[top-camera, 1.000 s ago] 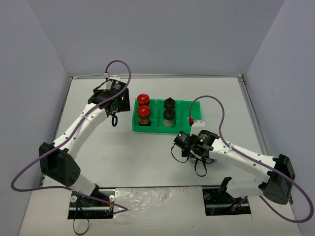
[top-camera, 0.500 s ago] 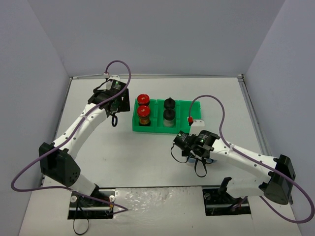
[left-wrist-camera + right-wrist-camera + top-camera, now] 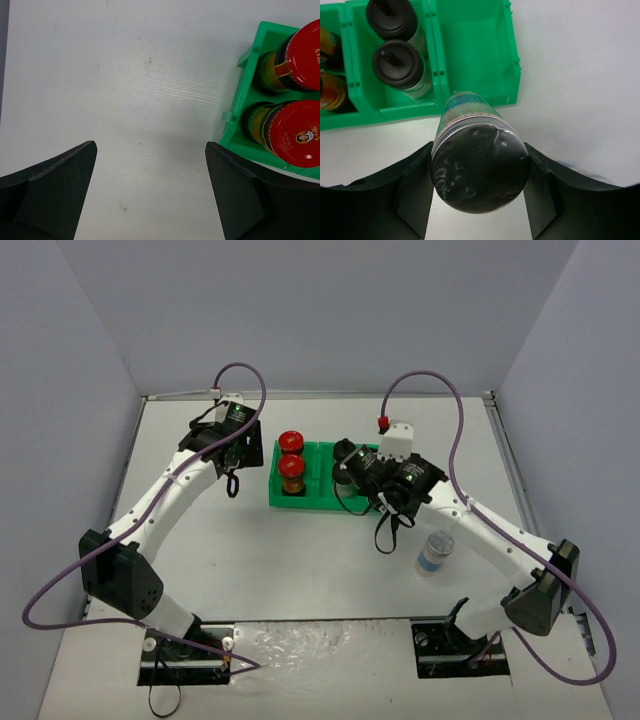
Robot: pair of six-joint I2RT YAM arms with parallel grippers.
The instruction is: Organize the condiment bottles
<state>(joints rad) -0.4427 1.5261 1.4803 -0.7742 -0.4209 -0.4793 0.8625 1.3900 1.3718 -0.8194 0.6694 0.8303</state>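
Note:
A green tray [image 3: 318,502] holds two red-capped jars [image 3: 291,441] [image 3: 292,472] in its left compartment. Two black-capped jars [image 3: 391,17] [image 3: 397,60] stand in its middle one. My right gripper [image 3: 479,172] is shut on a silver-capped jar [image 3: 480,170] with a blue-green label. It holds the jar just in front of the tray's empty right compartment [image 3: 475,50]. From above, the right gripper [image 3: 383,495] covers that jar. Another silver-capped jar [image 3: 436,552] stands on the table. My left gripper [image 3: 150,150] is open over bare table, left of the red-capped jars [image 3: 295,132].
The left arm [image 3: 190,475] reaches along the tray's left side. The right arm [image 3: 480,530] stretches from the near right corner, passing close to the standing silver-capped jar. Grey walls close in the white table [image 3: 250,550] on three sides.
The right gripper shut on a silver-capped jar at the near right and carried it up to the tray's right end. The other silver-capped jar now shows. The left arm stayed still.

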